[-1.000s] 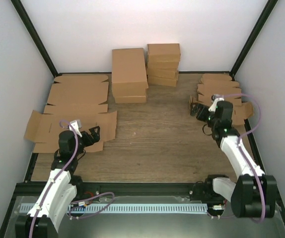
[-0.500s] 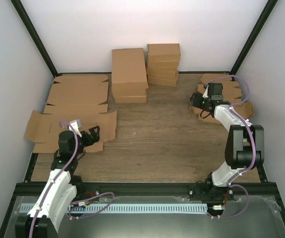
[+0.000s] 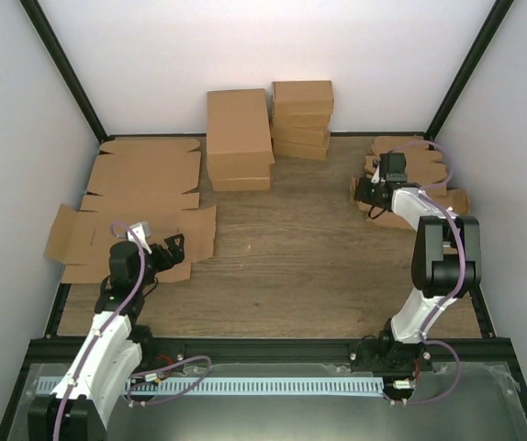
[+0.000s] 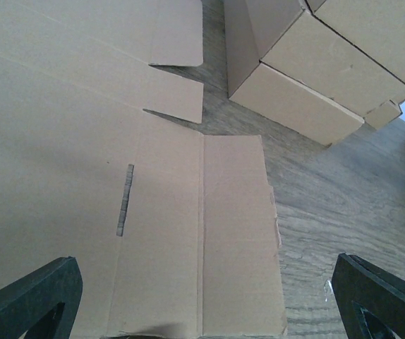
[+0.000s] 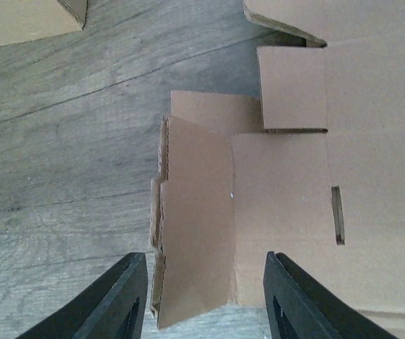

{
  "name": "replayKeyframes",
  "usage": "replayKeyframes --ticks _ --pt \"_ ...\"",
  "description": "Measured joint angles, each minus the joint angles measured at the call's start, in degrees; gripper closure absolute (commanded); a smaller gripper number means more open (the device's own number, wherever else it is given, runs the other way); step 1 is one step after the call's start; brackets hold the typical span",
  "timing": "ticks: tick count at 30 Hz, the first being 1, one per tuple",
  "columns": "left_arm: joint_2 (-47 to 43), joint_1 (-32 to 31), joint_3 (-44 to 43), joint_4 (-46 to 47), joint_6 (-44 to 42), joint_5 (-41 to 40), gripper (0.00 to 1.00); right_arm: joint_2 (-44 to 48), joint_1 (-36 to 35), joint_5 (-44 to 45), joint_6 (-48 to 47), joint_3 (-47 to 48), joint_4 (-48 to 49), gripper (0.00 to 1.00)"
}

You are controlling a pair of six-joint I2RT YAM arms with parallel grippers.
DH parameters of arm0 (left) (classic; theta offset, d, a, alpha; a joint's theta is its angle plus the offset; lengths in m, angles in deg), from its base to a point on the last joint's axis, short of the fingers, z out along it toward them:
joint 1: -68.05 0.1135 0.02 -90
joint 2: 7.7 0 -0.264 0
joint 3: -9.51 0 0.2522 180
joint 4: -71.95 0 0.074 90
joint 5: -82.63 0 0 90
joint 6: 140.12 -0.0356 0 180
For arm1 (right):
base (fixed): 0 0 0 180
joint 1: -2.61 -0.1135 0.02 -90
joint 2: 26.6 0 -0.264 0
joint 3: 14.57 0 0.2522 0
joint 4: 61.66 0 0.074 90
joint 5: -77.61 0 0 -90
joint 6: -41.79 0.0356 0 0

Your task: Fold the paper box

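As white walls (image 3: pixel 245 46) ring the wooden table (image 3: pixel 291 266), right gripper (image 5: pixel 204 258) half-open straddles the paper box (image 5: pixel 280 183) upper right; left gripper (image 4: pixel 206 261) gapes

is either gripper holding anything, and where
Nothing held. Right gripper straddles a raised flap of the flat brown cardboard paper box; left gripper open.

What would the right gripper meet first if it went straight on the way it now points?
Most likely the raised flap of the paper box. The flap stands up between the parted jaws of the right gripper, directly in its line. How far ahead it is, the wrist view does not settle.
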Motion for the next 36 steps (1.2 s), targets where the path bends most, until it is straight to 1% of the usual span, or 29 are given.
replayKeyframes --ticks 2,9,13,21,24,28,31,34,36 --pt "0.0 0.0 0.0 0.0 0.0 -0.1 0.00 -0.9 0.0 0.0 -0.2 0.9 -0.2 0.55" --pt "0.0 0.0 0.0 0.0 0.0 -0.2 0.00 -2.5 0.0 0.6 -0.6 4.5 -1.0 0.56" --pt "0.0 0.0 0.0 0.0 0.0 -0.3 0.00 -4.0 0.0 0.5 -0.8 6.0 -1.2 0.59" --pt "0.1 0.0 0.0 0.0 0.0 -0.2 0.00 -6.5 0.0 0.7 -1.1 6.3 -2.0 0.60" --pt "0.1 0.0 0.0 0.0 0.0 -0.2 0.00 -6.6 0.0 1.1 -1.1 6.3 -2.3 0.63" --pt "0.1 0.0 0.0 0.0 0.0 -0.2 0.00 -6.8 0.0 2.0 -1.4 6.4 -2.5 0.72" --pt "0.1 0.0 0.0 0.0 0.0 -0.2 0.00 -6.8 0.0 3.0 -1.4 6.4 -2.8 0.81" --pt "0.1 0.0 0.0 0.0 0.0 -0.3 0.00 -6.8 0.0 3.2 -1.6 6.4 -3.0 0.97" --pt "0.1 0.0 0.0 0.0 0.0 -0.3 0.00 -6.8 0.0 3.0 -1.8 6.5 -3.2 0.99"
